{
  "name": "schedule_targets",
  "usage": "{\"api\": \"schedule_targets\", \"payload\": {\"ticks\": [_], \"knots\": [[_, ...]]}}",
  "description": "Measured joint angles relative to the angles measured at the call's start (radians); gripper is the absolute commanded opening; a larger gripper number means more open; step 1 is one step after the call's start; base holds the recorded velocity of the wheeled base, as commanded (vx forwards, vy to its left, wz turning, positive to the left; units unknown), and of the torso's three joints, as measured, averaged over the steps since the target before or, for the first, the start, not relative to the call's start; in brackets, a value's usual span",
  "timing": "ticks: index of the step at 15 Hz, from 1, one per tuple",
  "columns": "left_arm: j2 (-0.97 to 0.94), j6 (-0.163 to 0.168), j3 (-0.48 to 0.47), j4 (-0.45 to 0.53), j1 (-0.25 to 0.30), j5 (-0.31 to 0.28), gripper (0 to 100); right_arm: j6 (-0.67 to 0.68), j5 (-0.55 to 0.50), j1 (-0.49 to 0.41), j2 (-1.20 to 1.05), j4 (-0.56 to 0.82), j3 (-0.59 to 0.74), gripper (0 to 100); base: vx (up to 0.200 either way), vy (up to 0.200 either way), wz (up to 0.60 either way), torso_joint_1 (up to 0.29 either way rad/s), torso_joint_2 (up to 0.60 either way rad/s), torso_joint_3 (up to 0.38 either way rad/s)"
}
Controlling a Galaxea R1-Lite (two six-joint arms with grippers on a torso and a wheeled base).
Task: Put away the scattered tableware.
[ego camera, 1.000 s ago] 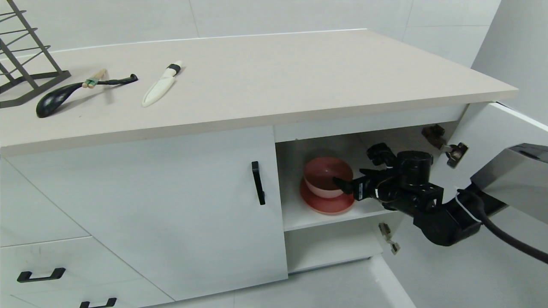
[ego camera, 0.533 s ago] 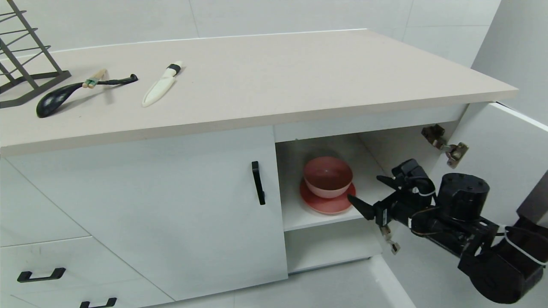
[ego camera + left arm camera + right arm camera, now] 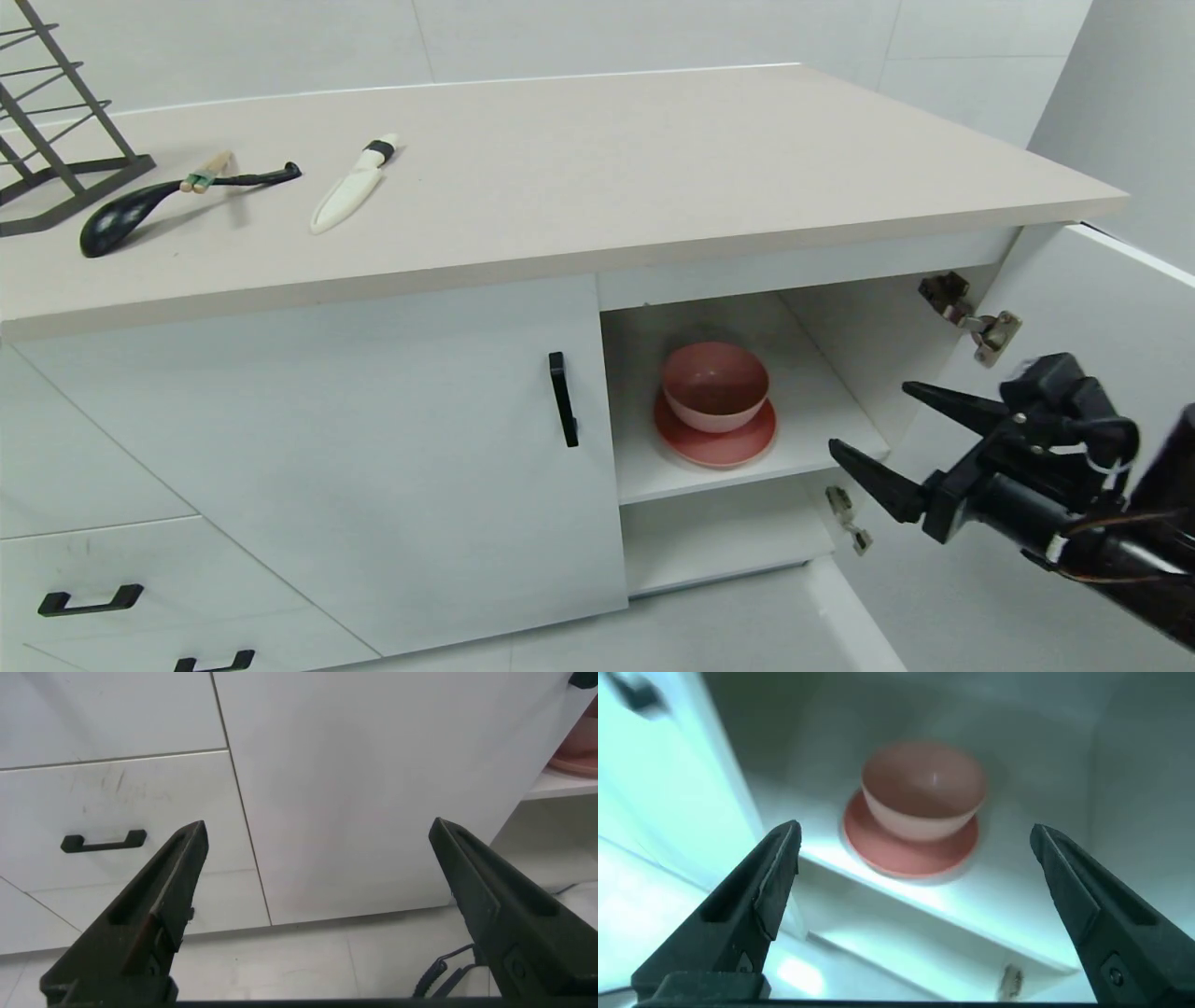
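Note:
A pink bowl sits on a red plate on the upper shelf of the open cupboard. My right gripper is open and empty, just outside the cupboard to the right of the shelf. In the right wrist view the bowl and plate lie ahead between the spread fingers. On the counter lie a black ladle, chopsticks across its handle, and a cream knife. My left gripper is open before the closed white door.
A dark wire rack stands at the counter's far left. The cupboard's right door is swung open beside my right arm. A black door handle and drawer handles sit on the cabinet front.
My right gripper has pulled back out of the cupboard, right and up, away from the bowl and plate, which stay on the shelf. Its fingers now stand wide apart.

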Motion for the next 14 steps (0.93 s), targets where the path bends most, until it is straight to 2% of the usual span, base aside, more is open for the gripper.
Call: {"api": "schedule_targets", "payload": {"ticks": [4, 6, 10, 12, 14], "knots": [[0.0, -0.029, 0.0, -0.001, 0.0, 0.0, 100, 0.013, -0.001, -0.05, -0.26, 0.036, 0.172, 100, 0.0, 0.0, 0.0, 0.0, 0.0, 0.0], [0.0, -0.038, 0.0, -0.001, 0.0, 0.0, 100, 0.019, -0.004, -0.092, -0.41, 0.165, 0.203, 100, 0.0, 0.0, 0.0, 0.0, 0.0, 0.0], [0.0, -0.039, 0.0, -0.001, 0.0, 0.0, 100, 0.07, -0.025, -0.148, -0.801, 0.567, 0.218, 100, 0.0, 0.0, 0.0, 0.0, 0.0, 0.0], [0.0, -0.039, 0.0, -0.001, 0.0, 0.0, 100, 0.101, -0.027, -0.206, -1.058, 0.806, 0.219, 100, -0.2, 0.0, 0.0, 0.01, 0.0, 0.0], [0.0, -0.039, 0.0, -0.001, 0.0, 0.0, 100, 0.124, -0.035, -0.29, -1.31, 1.117, 0.219, 100, -0.2, 0.0, 0.0, 0.002, -0.01, 0.002]]}}
